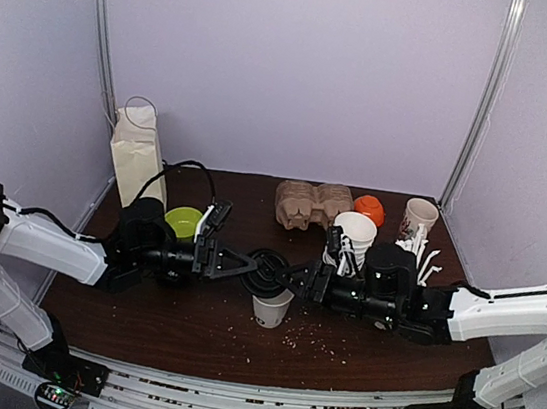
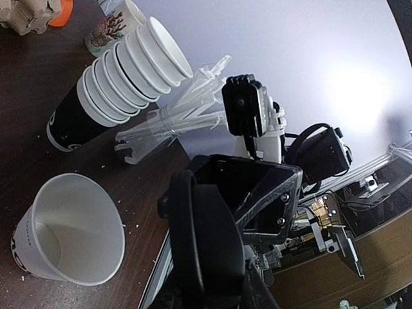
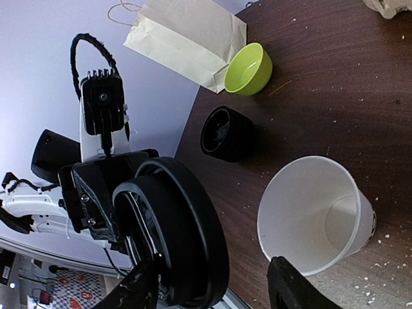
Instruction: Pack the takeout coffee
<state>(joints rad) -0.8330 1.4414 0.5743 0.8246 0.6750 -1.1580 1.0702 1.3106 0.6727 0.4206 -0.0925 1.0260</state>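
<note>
Top external view: left gripper (image 1: 235, 263) pinches black lid (image 1: 267, 269) over open cup (image 1: 271, 310) (likely a handover for capping); right gripper (image 1: 299, 277) jaws apart at lid's far edge, gripping nothing yet.

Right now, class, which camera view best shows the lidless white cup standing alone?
The right wrist view: the lidless white cup appears large, from rim to inner floor. The left wrist view shows it nearly as well, in the lower left corner. The top external view shows it only small.
</note>
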